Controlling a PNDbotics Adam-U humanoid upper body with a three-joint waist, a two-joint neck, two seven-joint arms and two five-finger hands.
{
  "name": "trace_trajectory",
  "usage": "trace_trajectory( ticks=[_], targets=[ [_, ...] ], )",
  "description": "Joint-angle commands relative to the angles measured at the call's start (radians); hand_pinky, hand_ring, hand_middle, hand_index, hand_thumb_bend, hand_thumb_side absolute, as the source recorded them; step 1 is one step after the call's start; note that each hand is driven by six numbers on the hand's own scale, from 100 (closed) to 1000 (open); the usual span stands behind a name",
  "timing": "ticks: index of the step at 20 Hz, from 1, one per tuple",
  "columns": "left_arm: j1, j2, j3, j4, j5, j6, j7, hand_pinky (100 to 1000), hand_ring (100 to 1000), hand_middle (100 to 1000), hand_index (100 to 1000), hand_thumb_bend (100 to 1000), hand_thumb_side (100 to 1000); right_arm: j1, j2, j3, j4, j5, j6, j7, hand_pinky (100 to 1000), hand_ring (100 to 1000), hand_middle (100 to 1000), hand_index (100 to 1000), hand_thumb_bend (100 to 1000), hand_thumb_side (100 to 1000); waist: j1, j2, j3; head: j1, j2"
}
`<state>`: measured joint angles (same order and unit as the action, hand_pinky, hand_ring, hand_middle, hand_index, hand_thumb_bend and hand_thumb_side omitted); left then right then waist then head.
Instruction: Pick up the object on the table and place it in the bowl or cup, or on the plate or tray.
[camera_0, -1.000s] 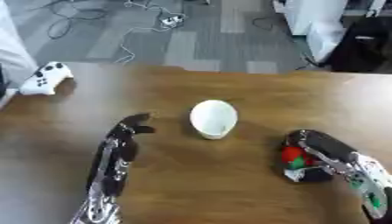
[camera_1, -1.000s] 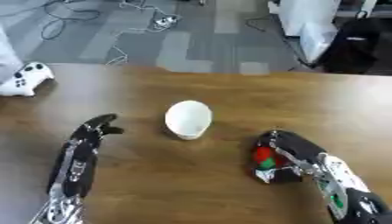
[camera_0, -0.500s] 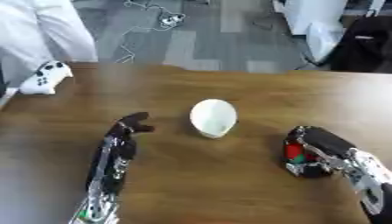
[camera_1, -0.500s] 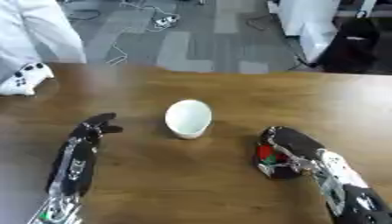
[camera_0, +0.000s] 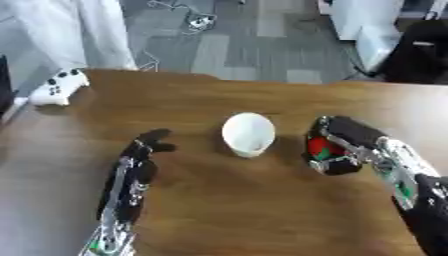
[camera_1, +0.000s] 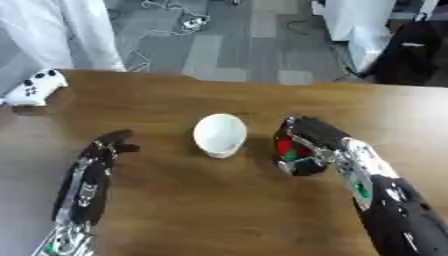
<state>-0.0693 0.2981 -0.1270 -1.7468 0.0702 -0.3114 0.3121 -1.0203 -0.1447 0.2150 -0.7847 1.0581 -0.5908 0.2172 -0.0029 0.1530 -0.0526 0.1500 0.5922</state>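
Right hand, fingers curled around a red object, sits just right of the white cup; left hand lies open, farther left.

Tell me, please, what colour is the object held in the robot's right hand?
The object is red with some green, enclosed by the right hand; the left eye view shows it best.

We see a table of brown wood, smooth with a soft sheen. At centre frame the white cup looks like matt plastic or paper; we cannot tell which. Right of it, the right hand is black with silver parts and curls round a red and green object. The white controller at upper left looks like smooth plastic.
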Motion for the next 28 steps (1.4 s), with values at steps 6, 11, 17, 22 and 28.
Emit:
trace_trajectory(
  ticks=[6,11,17,22,28],
  targets=[
    [-0.014,0.001,-0.015,-0.015,-0.008,0.003,-0.014,1000,665,733,770,787,813,-0.152,0.132,-0.004,0.121,0.11,-0.039,-0.01,433,231,247,458,256,186,-0.002,-0.025,0.032,-0.007,-0.023],
    [-0.016,0.0,-0.022,-0.014,-0.004,0.002,-0.023,1000,665,733,770,788,813,-0.203,0.181,-0.018,0.188,0.204,-0.059,-0.044,434,224,245,455,259,190,-0.007,-0.029,0.049,-0.006,-0.03],
    [-0.013,0.001,-0.023,-0.011,-0.004,0.001,-0.026,1000,664,733,769,790,814,-0.242,0.189,-0.033,0.221,0.264,-0.074,-0.082,439,219,243,454,265,205,-0.01,-0.032,0.05,-0.007,-0.038],
    [-0.01,0.0,-0.024,-0.01,-0.006,0.0,-0.029,1000,663,732,768,790,814,-0.264,0.181,-0.045,0.209,0.281,-0.071,-0.113,448,221,242,453,262,210,-0.008,-0.033,0.049,-0.012,-0.05],
    [-0.009,-0.002,-0.028,-0.012,-0.005,-0.001,-0.034,1000,663,732,766,792,815,-0.271,0.181,-0.08,0.198,0.297,-0.018,-0.147,449,218,244,456,268,218,-0.008,-0.036,0.055,-0.025,-0.072]
  ],
)
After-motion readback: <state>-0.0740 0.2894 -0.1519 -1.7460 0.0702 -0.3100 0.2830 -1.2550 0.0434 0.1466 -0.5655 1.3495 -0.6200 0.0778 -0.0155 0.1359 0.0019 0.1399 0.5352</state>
